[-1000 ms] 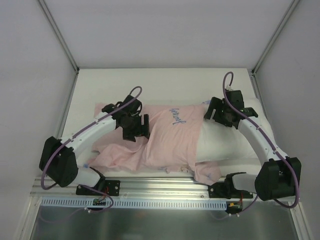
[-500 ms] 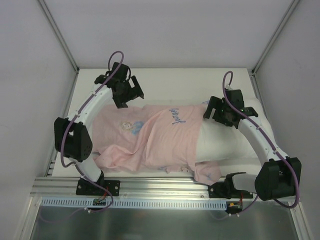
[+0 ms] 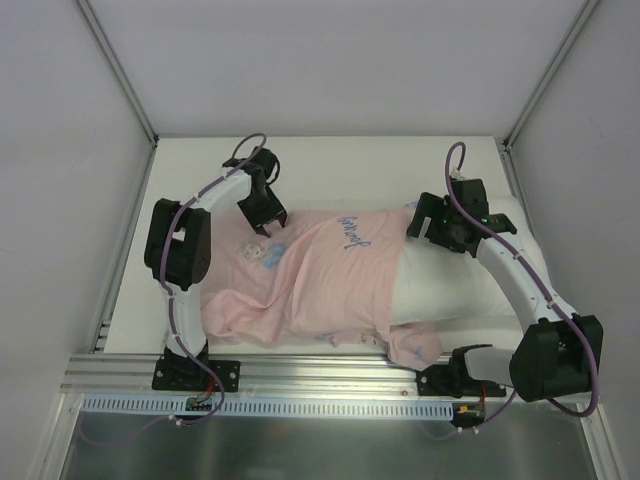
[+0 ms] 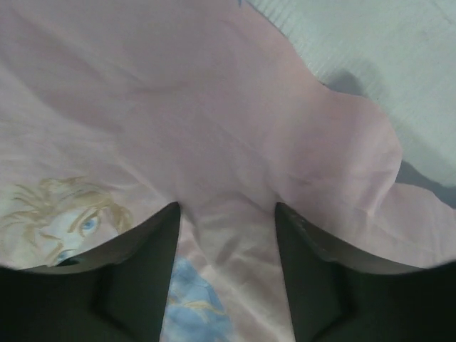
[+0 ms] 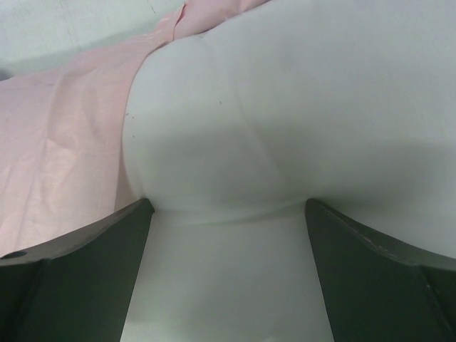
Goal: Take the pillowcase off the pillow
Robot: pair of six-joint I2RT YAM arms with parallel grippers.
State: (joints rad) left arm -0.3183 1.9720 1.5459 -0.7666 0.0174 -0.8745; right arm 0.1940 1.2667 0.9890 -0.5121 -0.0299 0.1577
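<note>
Delta vs one second ago: left claw (image 3: 266, 226) was over the left-middle of the pillowcase (image 3: 330, 275), swung out past its far edge, and is now back down on the far-left part of the cloth. The left arm's elbow is folded back toward the counter's (image 3: 340, 165) left side. The princess print (image 3: 255, 252), which was under the claw, is now exposed just near-side of it. Right claw (image 3: 432, 228) and its arm are unchanged.

Pillowcase is pink side up, rumpled, and covers the left part of the pillow (image 3: 455, 285). The pillow's white right end sticks out bare, lying on the counter's right half.

Top view only: overall layout, blue lettering on the cloth near centre, and a bunched cloth corner at the near edge.

Left wrist only: fingers (image 4: 142, 278) stand apart with a creased ridge of pink cloth between them, print at lower left, bare counter beyond the cloth edge. Can't tell whether the cloth is actually pinched.

Right wrist only: claw is spread wide and released, set on the bare pillow, white bulge filling the gap between the fingers. The pillowcase edge runs along the left.
</note>
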